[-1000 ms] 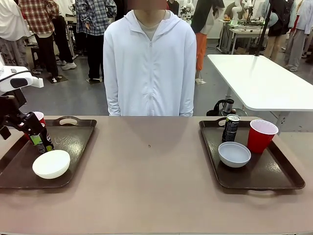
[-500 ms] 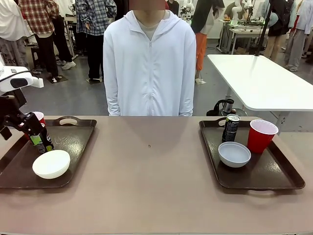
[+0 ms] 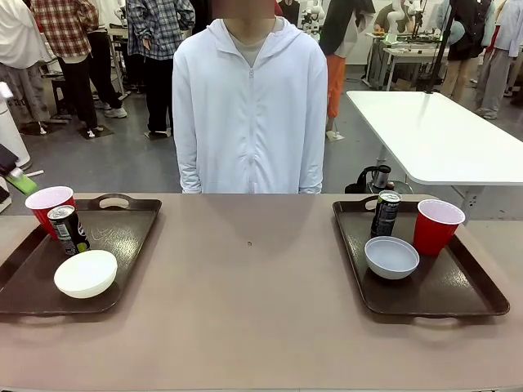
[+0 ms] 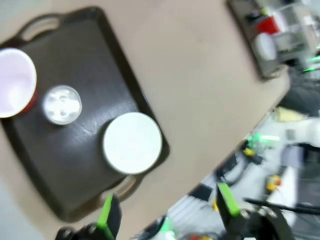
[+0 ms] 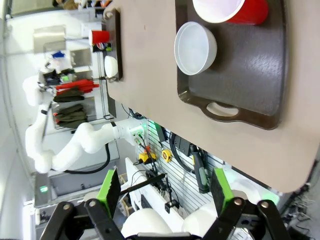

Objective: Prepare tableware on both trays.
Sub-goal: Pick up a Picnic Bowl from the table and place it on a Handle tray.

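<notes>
Both trays, left tray [image 3: 122, 237] at lower left and right tray [image 3: 458, 282] at lower right, look complete. My left gripper [image 4: 167, 212] and right gripper [image 5: 164, 192] have fingers wide, empty; I should lift clear slowly.

A robotics lab or demo hall, open and busy. Grey floor [image 3: 131, 163], white tables [image 3: 441, 131] and other robot rigs [image 3: 400, 16] at the back, with people [image 3: 65, 49] standing about between them. Below the desk [image 3: 253, 278], a tool rack [image 5: 175, 165] with cables and lit electronics, and a white robot arm [image 5: 70, 145] on its base.
</notes>
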